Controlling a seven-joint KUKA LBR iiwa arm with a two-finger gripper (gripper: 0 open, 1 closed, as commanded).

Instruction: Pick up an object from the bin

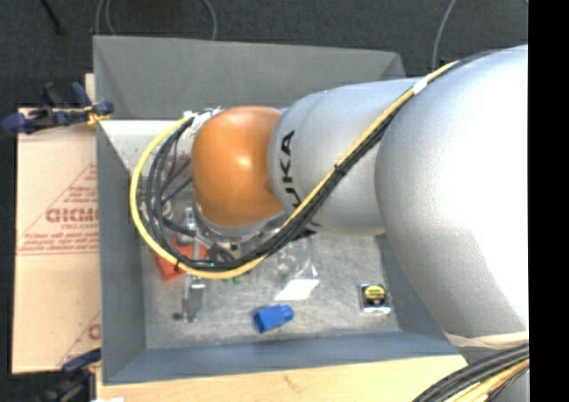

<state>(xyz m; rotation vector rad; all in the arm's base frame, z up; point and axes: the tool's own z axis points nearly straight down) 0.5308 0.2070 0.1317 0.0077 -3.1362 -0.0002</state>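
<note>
Apparently at the reaching step, the hand [189, 296] sat low in the bin [120, 258] just beside an orange thing [165, 267], clenched or released nobody could tell, and likely next needed centring over one item.

Bright overhead light, sheen on arm [444, 178], shadow beneath

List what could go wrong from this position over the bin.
1. The wrist with its looped cables hangs close to the bin's left wall; a move left may scrape it.
2. The red-orange thing by that wall lies half under the wrist, so a grasp there may be hard to check.
3. The clear plastic wrapper lies just beside the wrist and might get snagged or dragged.
</note>
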